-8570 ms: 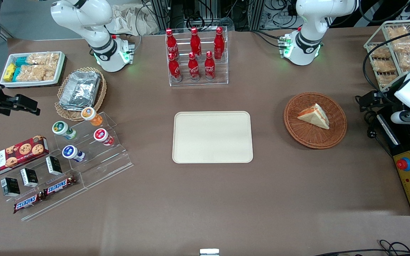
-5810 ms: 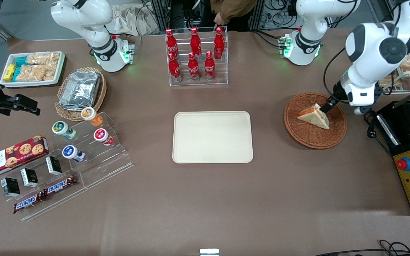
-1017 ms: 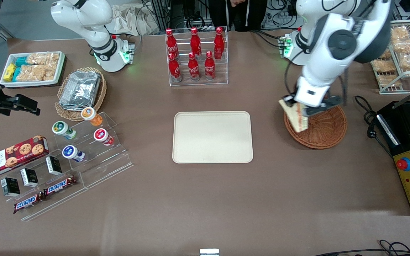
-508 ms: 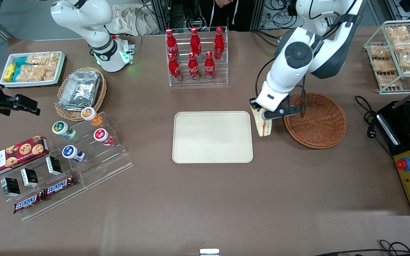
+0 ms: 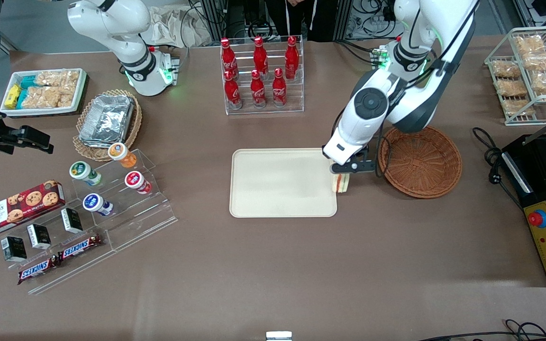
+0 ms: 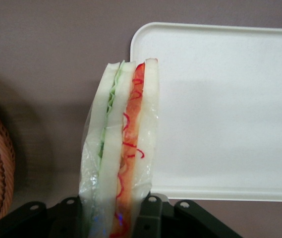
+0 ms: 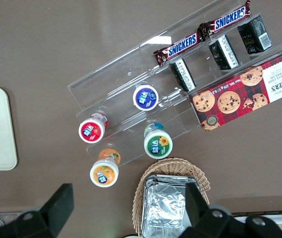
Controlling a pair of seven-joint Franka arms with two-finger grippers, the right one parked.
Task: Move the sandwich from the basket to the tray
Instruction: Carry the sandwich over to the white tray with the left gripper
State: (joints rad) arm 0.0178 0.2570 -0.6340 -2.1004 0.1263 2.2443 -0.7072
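You have the sandwich [image 5: 342, 183] out of the basket [image 5: 420, 160], which now sits empty. The gripper [image 5: 344, 171] hangs over the tray's [image 5: 282, 182] edge nearest the basket, its fingers [image 6: 149, 214] clamped on the wedge, held upright above the bench [image 5: 273, 265]. What's left, by my reading: move in over the tray, lower, and release.

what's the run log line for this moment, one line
phase: carry | gripper: shut on sandwich, above tray edge nearest basket | basket: empty | sandwich: not yet on tray
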